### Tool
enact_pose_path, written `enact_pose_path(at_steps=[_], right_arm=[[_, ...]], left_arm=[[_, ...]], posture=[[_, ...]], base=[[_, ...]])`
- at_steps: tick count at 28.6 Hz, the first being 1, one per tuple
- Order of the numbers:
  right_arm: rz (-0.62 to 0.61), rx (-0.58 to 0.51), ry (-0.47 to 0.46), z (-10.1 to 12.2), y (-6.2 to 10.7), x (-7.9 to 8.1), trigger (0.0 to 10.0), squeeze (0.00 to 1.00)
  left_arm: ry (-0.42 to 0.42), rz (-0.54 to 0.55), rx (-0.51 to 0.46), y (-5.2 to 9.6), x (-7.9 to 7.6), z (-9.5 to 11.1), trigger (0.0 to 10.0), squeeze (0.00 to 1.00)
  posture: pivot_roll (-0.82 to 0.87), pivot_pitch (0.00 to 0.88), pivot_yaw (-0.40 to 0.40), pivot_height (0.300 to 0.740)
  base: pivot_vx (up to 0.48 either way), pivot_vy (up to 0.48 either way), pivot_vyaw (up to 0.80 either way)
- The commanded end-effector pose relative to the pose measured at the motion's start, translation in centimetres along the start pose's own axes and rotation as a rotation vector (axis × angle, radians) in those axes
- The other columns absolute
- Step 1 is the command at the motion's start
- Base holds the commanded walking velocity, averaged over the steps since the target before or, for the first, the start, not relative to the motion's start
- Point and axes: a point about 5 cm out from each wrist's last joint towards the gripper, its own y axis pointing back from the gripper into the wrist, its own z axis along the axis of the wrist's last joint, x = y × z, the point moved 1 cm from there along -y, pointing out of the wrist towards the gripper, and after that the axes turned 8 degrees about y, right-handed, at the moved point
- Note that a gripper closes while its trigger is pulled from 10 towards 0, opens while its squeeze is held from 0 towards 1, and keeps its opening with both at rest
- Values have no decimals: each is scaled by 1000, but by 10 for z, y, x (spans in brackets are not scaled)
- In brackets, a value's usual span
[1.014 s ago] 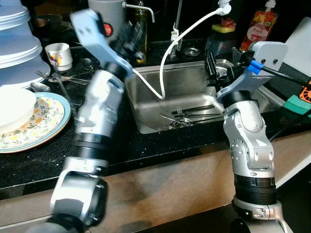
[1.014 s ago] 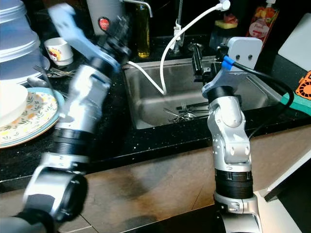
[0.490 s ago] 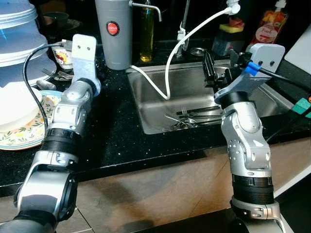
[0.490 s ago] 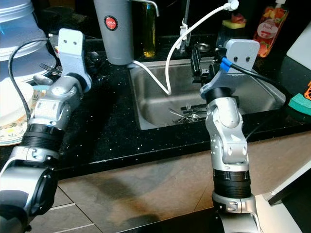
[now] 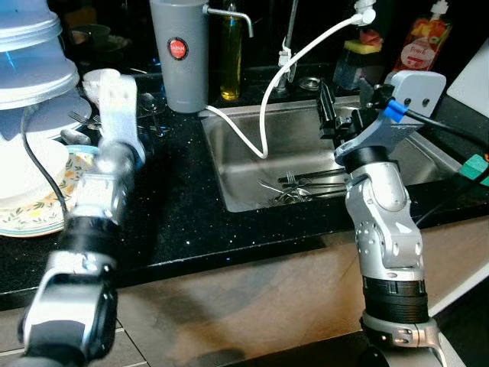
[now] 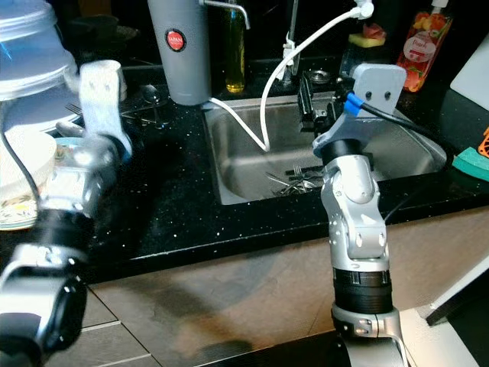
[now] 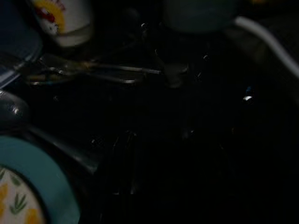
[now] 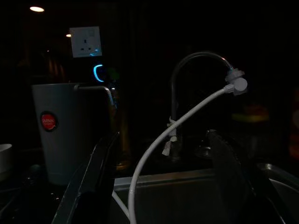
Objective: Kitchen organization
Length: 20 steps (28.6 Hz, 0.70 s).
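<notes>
A: How do the jaws stand?

B: The right gripper has its two black fingers spread wide with nothing between them, held over the far right part of the stainless steel sink basin. Whether the left gripper's fingers are apart or together, I cannot tell; its wrist view is very dark. The left arm reaches over the black speckled countertop on the left.

A: And what needs sorting?

B: Probably the cutlery. A loose heap of steel forks and spoons lies at the bottom of the basin, near the right arm. More steel cutlery lies on the counter ahead of the left wrist, beside a white printed mug and the blue-rimmed floral plate.

A: How will they handle?

B: Light and stiff, but thin, smooth and likely wet, so slippery. I'd pinch across a handle's middle, one piece at a time. The white hose drooping into the basin could snag.
</notes>
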Motion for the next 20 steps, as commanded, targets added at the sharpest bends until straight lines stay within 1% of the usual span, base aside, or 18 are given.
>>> enact_pose_path(at_steps=[1, 2, 4, 6, 10, 11, 12, 13, 14, 15, 17, 20], right_arm=[[-7, 6, 4, -2, 3, -1, 10000, 0], [-7, 8, 5, -2, 3, -1, 10000, 0], [-6, 11, 5, -3, 3, -1, 10000, 0], [-5, 11, 2, -4, 3, 0, 10000, 0], [-2, 6, -3, -4, 1, 2, 10000, 0], [-2, 6, -3, -4, 1, 2, 10000, 0], [-5, 3, -1, -2, 2, 2, 10000, 0], [-8, 1, 1, -1, 2, 1, 10000, 0], [-8, 1, 1, -1, 2, 1, 10000, 0], [-13, 0, 3, 0, 3, 1, 10000, 0], [-17, 0, 3, 1, 5, 0, 10000, 0], [-19, 1, 4, 5, 8, 0, 10000, 0]], left_arm=[[-20, 38, -3, 0, 3, 1, 10000, 0], [-15, 65, 9, 0, 7, -1, 10000, 0], [-72, 64, -13, 2, 8, 1, 10000, 0], [-104, 51, -33, 2, 5, 3, 10000, 0], [-104, 34, -42, 0, -3, 9, 10000, 0], [-104, 34, -42, 0, -3, 9, 10000, 0], [-36, 4, -10, -1, -13, 11, 10000, 0], [-1, -20, 4, -2, -19, 12, 10000, 0], [-1, -20, 4, -2, -19, 12, 10000, 0], [26, -43, 12, -3, -23, 13, 10000, 0], [30, -51, 14, -4, -24, 14, 10000, 0], [1, -47, 19, -11, -26, 16, 10000, 0]], posture=[[11, 0, 14, 740], [11, 0, 15, 740], [15, 0, 15, 740], [24, 0, 11, 740], [27, 0, 10, 740], [27, 0, 10, 740], [15, 0, 12, 740], [15, 0, 12, 740], [15, 0, 12, 740], [12, 0, 12, 740], [9, 0, 11, 740], [-4, 0, 15, 740]], base=[[0, 0, 0], [0, 0, 0], [0, 0, 0], [0, 0, 0], [0, 0, 0], [0, 0, 0], [0, 0, 0], [0, 0, 0], [0, 0, 0], [0, 0, 0], [0, 0, 0], [0, 0, 0]])
